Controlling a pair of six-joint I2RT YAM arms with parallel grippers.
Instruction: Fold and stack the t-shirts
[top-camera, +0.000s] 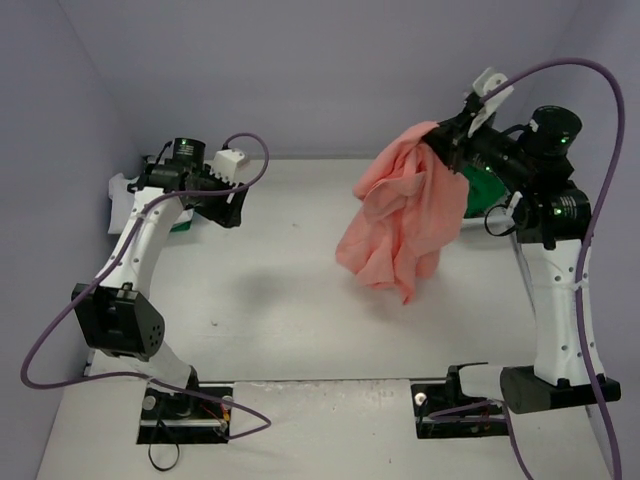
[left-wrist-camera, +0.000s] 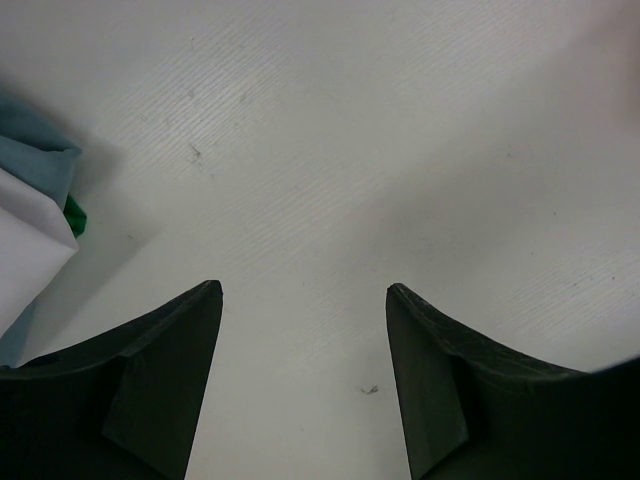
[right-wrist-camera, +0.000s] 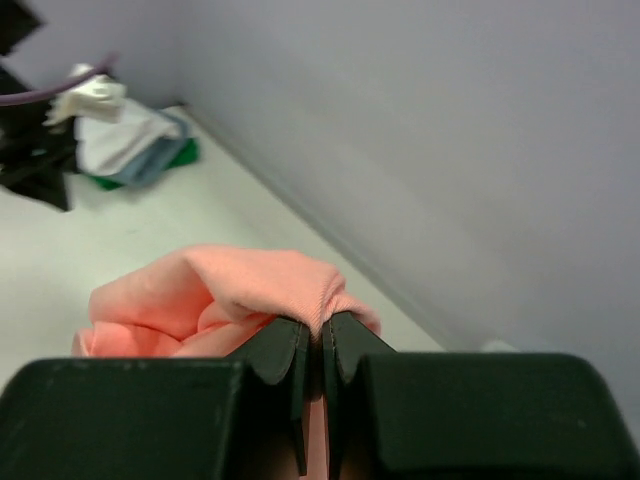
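The right pincer (top-camera: 447, 140) is clenching a fold of the salmon t-shirt (top-camera: 400, 215), dangling it above the desk (top-camera: 280, 300) at far right, probably so it is hanging loose for folding. The left pincer (left-wrist-camera: 305, 290) is hovering released over bare desk; its wrist view is showing the pile of pale t-shirts (left-wrist-camera: 30, 220) at far left, mostly hidden from overhead.

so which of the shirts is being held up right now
The salmon pink t-shirt: it hangs bunched from the shut right gripper. The white, light blue and green ones lie piled at the far left.
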